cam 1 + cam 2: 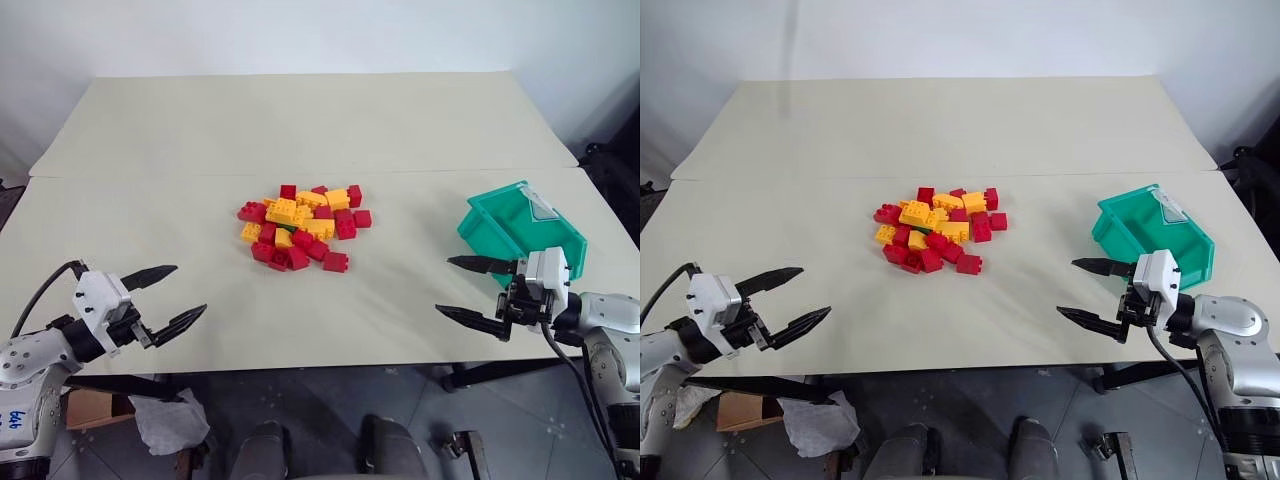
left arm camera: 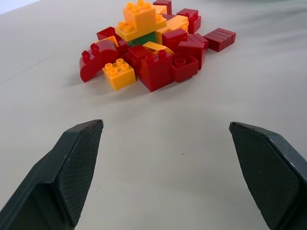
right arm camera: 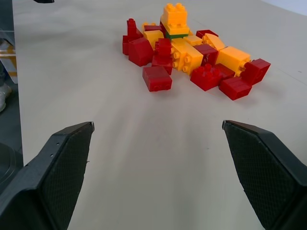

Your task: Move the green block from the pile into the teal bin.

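- Green block (image 2: 143, 38): buried in the pile (image 1: 302, 226), mostly hidden. Only a thin green edge shows, under a yellow brick stack (image 2: 140, 19) and between red bricks.
- Same block from the right wrist view (image 3: 176, 35): a green sliver beneath the yellow stack at the pile's top.
- Pile: red and yellow bricks heaped near the middle of the worktop (image 1: 200, 150). One red brick (image 1: 335, 262) lies at the pile's near edge, just apart from the heap.
- Bin (image 1: 520, 232): teal, on the worktop well to the right of the pile, tilted, with a pale label on one wall. No bricks visible inside.
- Left tool (image 1: 165, 298): near-left of the pile, at the worktop's front edge, pointing toward the pile. Fingers spread wide, nothing between them.
- Right tool (image 1: 468, 290): near-right of the pile, just in front of the bin, pointing toward the pile. Fingers spread wide, holding nothing.
- Both tools well apart from the pile; bare worktop lies between.
- Crumpled paper (image 1: 168, 420) on the floor below the worktop, near-left of the pile.
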`<state>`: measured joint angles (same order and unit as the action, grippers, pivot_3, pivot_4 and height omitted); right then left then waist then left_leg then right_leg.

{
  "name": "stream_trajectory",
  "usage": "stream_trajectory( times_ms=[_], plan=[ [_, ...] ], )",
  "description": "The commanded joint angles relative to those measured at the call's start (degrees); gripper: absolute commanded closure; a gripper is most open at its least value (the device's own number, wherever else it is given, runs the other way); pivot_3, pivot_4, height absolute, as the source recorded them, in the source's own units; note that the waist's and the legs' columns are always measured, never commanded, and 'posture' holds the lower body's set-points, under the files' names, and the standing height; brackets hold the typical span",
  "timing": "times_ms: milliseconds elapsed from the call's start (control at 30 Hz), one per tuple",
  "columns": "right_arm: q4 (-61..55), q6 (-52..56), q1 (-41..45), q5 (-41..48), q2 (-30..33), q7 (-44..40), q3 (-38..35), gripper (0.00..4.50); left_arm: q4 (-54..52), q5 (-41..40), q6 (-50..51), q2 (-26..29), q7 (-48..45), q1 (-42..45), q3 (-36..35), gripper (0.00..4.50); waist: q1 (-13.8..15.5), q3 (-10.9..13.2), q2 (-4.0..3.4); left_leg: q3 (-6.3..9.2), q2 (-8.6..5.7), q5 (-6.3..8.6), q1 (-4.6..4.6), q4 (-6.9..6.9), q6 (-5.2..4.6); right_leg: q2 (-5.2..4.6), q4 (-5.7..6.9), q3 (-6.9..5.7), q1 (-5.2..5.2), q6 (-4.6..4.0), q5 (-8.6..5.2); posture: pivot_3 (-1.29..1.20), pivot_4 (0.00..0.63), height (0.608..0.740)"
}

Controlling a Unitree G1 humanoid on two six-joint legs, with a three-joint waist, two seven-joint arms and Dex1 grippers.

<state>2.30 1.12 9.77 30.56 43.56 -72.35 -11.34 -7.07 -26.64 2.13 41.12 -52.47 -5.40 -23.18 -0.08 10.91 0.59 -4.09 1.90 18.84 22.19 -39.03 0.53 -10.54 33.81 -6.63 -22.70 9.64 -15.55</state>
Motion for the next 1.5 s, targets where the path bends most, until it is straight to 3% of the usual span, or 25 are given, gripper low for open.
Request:
stream_trajectory(
  times_ms=[33,600,800,1067,1400,1500],
  plan=[
    [-1.39,-0.80,0.20,0.20,-0.47,0.36,-0.93,0.01,-2.49,-0.42,0.09,-0.31,0.89,0.14,-0.51,0.00,0.02,0.00,0.00,0.00,0.00,0.00,0.00,0.00,0.00,0.00,0.00,0.00,0.00,0.00,0.00,0.00,0.150,0.740],
    [-4.86,5.16,6.70,2.68,-7.62,6.76,0.89,0.01,-6.72,-6.99,5.91,-4.29,4.04,-0.31,-3.41,0.00,-0.04,0.00,0.00,0.01,0.01,0.00,-0.01,-0.01,0.01,0.00,0.04,0.00,0.00,0.00,0.00,0.00,0.150,0.740],
    [-7.02,8.68,14.42,3.98,-12.28,10.73,3.32,0.01,-3.34,-6.26,3.64,-8.13,7.46,-4.65,-8.05,0.00,-0.41,0.01,-0.01,0.01,0.03,0.00,-0.04,-0.01,0.02,0.01,0.09,0.00,-0.01,0.00,0.00,0.00,0.150,0.740],
    [-5.59,7.62,14.60,1.63,-12.38,11.02,4.09,0.01,-3.17,-6.40,1.60,-8.95,8.26,-8.13,-10.47,0.00,0.68,0.00,0.01,0.01,0.02,0.11,0.01,-0.06,0.00,0.00,0.04,-0.06,-0.01,0.00,0.00,0.00,0.150,0.740],
    [-4.77,6.17,12.01,-0.06,-12.22,11.61,3.59,0.01,-5.01,-5.95,1.54,-8.65,8.50,-7.97,-9.57,0.00,-0.34,0.05,-0.09,0.08,0.02,0.12,0.04,0.01,0.02,-0.01,0.05,-0.11,0.06,0.00,0.00,0.00,0.150,0.740],
    [-4.64,5.49,12.06,-0.48,-12.43,11.62,3.53,0.01,-4.92,-5.98,1.09,-8.94,8.07,-9.06,-10.10,0.00,-1.68,0.16,-0.27,2.09,-0.55,-0.15,-0.02,0.21,-0.05,-0.68,0.00,-2.18,1.27,0.05,-0.03,0.00,0.150,0.740]
  ],
)
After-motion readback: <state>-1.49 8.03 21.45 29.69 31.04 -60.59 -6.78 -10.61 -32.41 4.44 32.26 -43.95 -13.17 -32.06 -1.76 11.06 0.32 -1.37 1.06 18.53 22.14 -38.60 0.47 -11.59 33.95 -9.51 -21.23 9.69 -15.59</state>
